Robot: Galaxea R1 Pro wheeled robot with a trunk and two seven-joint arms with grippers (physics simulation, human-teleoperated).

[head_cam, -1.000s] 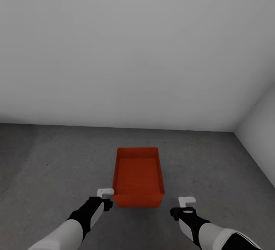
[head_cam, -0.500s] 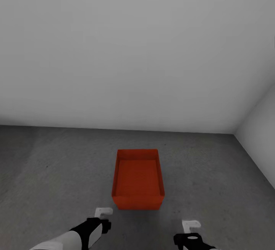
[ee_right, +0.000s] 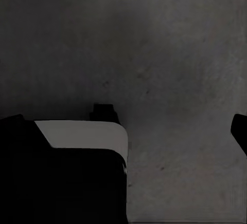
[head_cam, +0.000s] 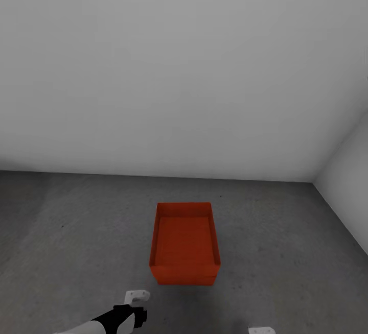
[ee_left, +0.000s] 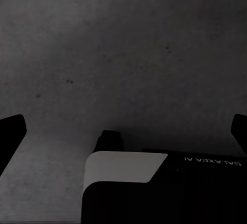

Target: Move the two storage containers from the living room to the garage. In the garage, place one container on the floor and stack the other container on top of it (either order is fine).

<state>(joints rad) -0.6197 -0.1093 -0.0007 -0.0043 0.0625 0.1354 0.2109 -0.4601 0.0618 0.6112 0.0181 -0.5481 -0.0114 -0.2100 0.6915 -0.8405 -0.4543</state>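
Item: storage container [head_cam: 185,244], orange-red, open-topped, resting on the grey concrete floor [head_cam: 71,232] of the garage, near the pale wall [head_cam: 174,68]. A faint seam along its near wall suggests two boxes nested, but I cannot tell for certain

Position from my tools: ahead of both, lying between them, its long axis running straight away from me. My left tool [head_cam: 137,295] sits just short of the near left corner, apart from it; my right tool [head_cam: 261,330] is lower and further out to the right, so the left is the nearer

Tool state: left fingers [ee_left: 11,131] spread wide, nothing between them; right fingers [ee_right: 240,129] likewise apart over bare floor
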